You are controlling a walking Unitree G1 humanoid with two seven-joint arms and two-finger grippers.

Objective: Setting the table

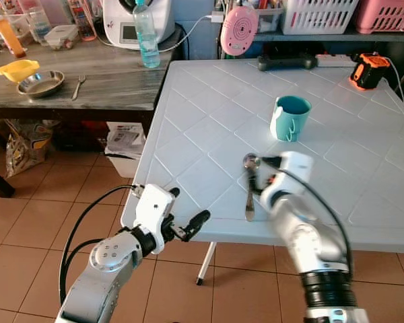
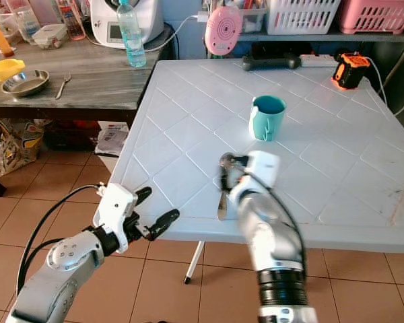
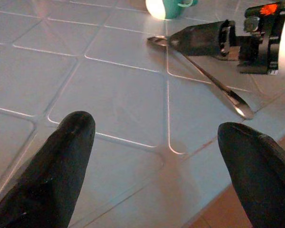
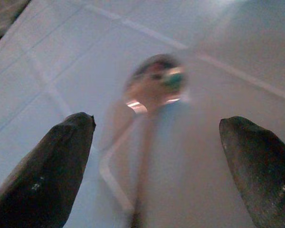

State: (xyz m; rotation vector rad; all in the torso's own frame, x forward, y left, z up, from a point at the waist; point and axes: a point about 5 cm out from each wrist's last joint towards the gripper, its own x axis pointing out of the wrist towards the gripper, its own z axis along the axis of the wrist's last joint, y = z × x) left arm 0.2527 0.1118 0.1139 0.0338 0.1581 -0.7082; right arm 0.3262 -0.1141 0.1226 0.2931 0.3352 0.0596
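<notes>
A metal spoon (image 1: 248, 195) lies on the white plastic table (image 1: 209, 108) near its front edge, bowl end pointing away from me. My right gripper (image 4: 156, 118) is open just above the spoon's bowl (image 4: 154, 85), one finger on each side; the arm looks blurred. A teal mug (image 1: 291, 116) stands upright a little behind the spoon. My left gripper (image 1: 187, 204) is open at the table's front left corner, holding nothing. The left wrist view shows the spoon (image 3: 204, 78) and a right finger (image 3: 202, 40) over it.
A dark wooden side table (image 1: 108, 87) at the left carries a yellow bowl (image 1: 18, 68), a steel plate (image 1: 40, 83), a fork (image 1: 78, 86) and a water bottle (image 1: 146, 35). An orange-black tool (image 1: 369, 70) sits at the white table's far right. Tiled floor lies below.
</notes>
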